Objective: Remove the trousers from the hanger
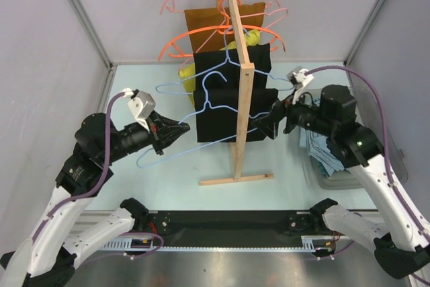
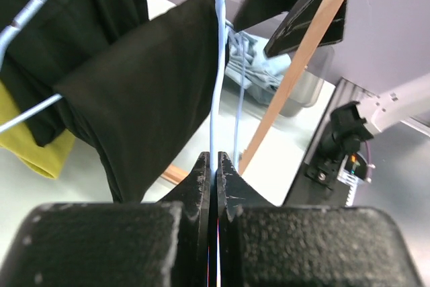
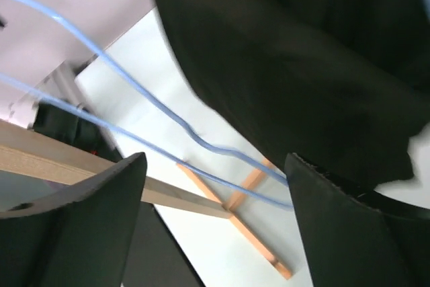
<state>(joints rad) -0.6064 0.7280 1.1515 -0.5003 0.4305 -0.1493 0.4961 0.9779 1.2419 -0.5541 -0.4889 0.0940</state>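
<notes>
The trousers [image 1: 321,154] lie crumpled in a grey tub [image 1: 334,181] at the right edge of the overhead view, well apart from the hanger [image 2: 216,65]; judged from that, the cloth is already off the wire.

The left hand [image 2: 215,166] is clenched on the hanger's thin wire, pinched at the very fingertips in the lower centre of its own camera. The right hand [image 3: 215,213] is released, its fingers spread wide at the lower corners of its view, grasping nothing.

Risks, as I judge them:
- the wire is slim and held only at the tips, so it could twist or slide out if pulled sideways;
- a second pale-blue wire runs just beside the held one (whether it belongs to the same hanger I cannot tell), so the two may tangle;
- the black garments [image 1: 225,109] hang just beside the wire at the centre of the overhead view, and a tug could drag them off, or rock the wooden rack [image 1: 240,99] on the counter [image 1: 161,193];
- the spread right hand sits close to that black cloth, so closing there would catch the wrong garment.

No brand, label or writing can be read; small stickers on the base rail along the bottom of the overhead view are too tiny to make out.
</notes>
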